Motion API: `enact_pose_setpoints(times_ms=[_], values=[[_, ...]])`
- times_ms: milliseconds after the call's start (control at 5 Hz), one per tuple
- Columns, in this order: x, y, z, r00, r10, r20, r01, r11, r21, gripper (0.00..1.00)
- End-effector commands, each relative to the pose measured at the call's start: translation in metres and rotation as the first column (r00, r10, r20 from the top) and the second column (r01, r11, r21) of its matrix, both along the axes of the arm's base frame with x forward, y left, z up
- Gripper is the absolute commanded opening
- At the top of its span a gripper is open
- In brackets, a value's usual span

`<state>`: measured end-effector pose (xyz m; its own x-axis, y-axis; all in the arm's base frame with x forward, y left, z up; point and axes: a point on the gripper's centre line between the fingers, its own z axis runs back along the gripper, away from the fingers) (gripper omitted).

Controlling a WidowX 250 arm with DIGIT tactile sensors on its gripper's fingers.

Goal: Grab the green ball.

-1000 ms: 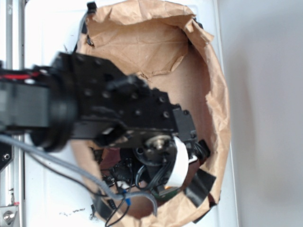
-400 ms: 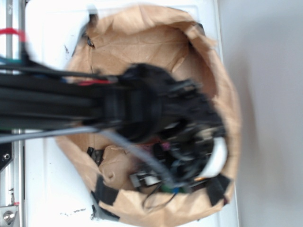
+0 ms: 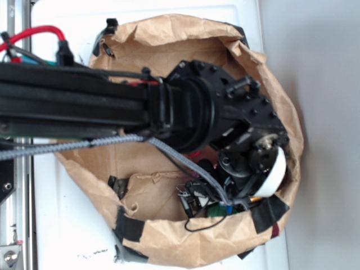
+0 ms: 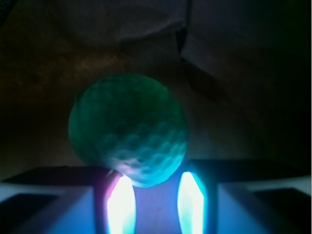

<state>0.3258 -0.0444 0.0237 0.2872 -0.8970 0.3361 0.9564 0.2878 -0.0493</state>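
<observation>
Claw (image 4: 156,202): fingers narrowly parted, grip undeterminable. Small round dimpled green ball (image 4: 129,129): directly ahead, touching or overlapping the fingertips. Crumpled brown paper bag wall (image 3: 185,36): encircling claw and black arm (image 3: 84,104).

Black arm (image 3: 112,107) reaches from left into brown paper bag (image 3: 169,39), wrist low near bag's right wall; gripper hidden beneath, ball not visible.
</observation>
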Motion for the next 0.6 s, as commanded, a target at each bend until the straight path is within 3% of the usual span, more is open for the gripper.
enact_pose_setpoints(times_ms=[0, 200, 400], values=[[-0.047, 0.002, 0.059, 0.986, 0.06, 0.159, -0.055, 0.998, -0.032, 0.0], [-0.063, 0.014, 0.087, 0.966, 0.151, 0.212, -0.137, 0.988, -0.076, 0.0], [-0.066, 0.022, 0.097, 0.961, 0.17, 0.217, -0.151, 0.983, -0.102, 0.0]])
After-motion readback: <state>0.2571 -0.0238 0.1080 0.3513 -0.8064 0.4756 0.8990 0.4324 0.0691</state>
